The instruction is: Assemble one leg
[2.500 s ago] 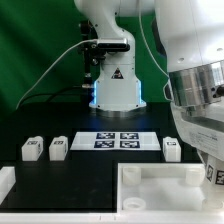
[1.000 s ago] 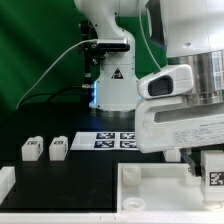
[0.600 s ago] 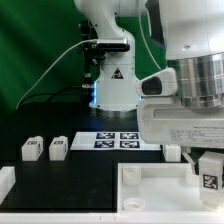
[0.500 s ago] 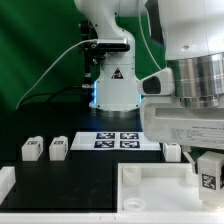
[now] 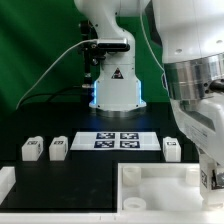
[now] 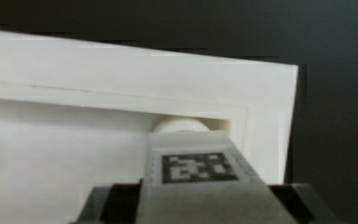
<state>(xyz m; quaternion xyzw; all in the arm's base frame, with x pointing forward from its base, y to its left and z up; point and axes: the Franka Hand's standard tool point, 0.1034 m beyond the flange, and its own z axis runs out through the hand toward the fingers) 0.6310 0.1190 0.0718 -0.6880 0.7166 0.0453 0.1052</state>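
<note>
While the two-finger hand (image 6: 194, 200) pinches one small white plastic block-like leg (image 6: 194, 168) marked with a black-and-white square tag, that leg stands in a corner of the large white square panel with a raised rim (image 6: 87, 75). It sits on a rounded white boss (image 6: 185, 127) inside that corner.

Wrist view: dark fingers (image 6: 115, 205) flank the leg on both sides, so the hand is closed on it. The leg's lower end touches the panel.

Exterior view: the white arm (image 5: 190, 80) hides nearly all of the grasp, which lies over the panel's end toward the exterior view's right. One spare leg (image 5: 32, 149) and a second spare leg (image 5: 58, 148) stand on the black surface (image 5: 90, 180), well beyond the panel toward the exterior view's left. A third spare leg (image 5: 172, 149) stands just behind the panel's rim. The marker board (image 5: 118, 140) lies behind the panel.

Progress, as judged: the leg has been picked up and brought to the corner. Finishing the fastening and releasing it appear to remain.
</note>
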